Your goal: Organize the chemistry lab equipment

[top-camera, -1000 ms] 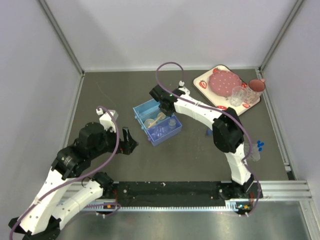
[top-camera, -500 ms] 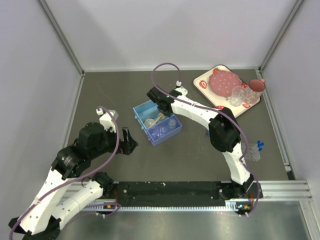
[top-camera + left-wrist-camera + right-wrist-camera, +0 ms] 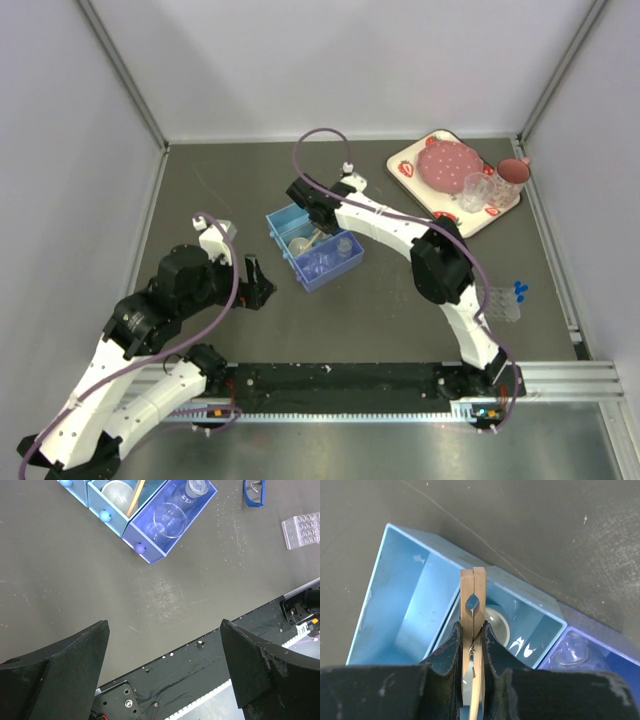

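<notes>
My right gripper [image 3: 306, 205] is shut on the thin tan wooden tongs [image 3: 472, 605] and holds them over the blue compartment box [image 3: 315, 246]. In the right wrist view the tongs hang above the wall between the bare left compartment [image 3: 402, 612] and the middle one, which holds a round dish [image 3: 496, 623]. A clear dish [image 3: 169, 520] lies in the darker blue compartment. The clear well rack [image 3: 499, 304] and small blue pieces [image 3: 520, 290] lie at the right. My left gripper [image 3: 164, 630] is open and empty, near the front rail.
The white strawberry-print tray [image 3: 405, 166] with pink plate and glasses stands at the back right. A blue piece [image 3: 254, 491] lies on the table right of the box. The black front rail [image 3: 340, 378] runs along the near edge.
My right gripper has moved left and slightly to the front over the box with the tongs in it. The left arm has not moved.
</notes>
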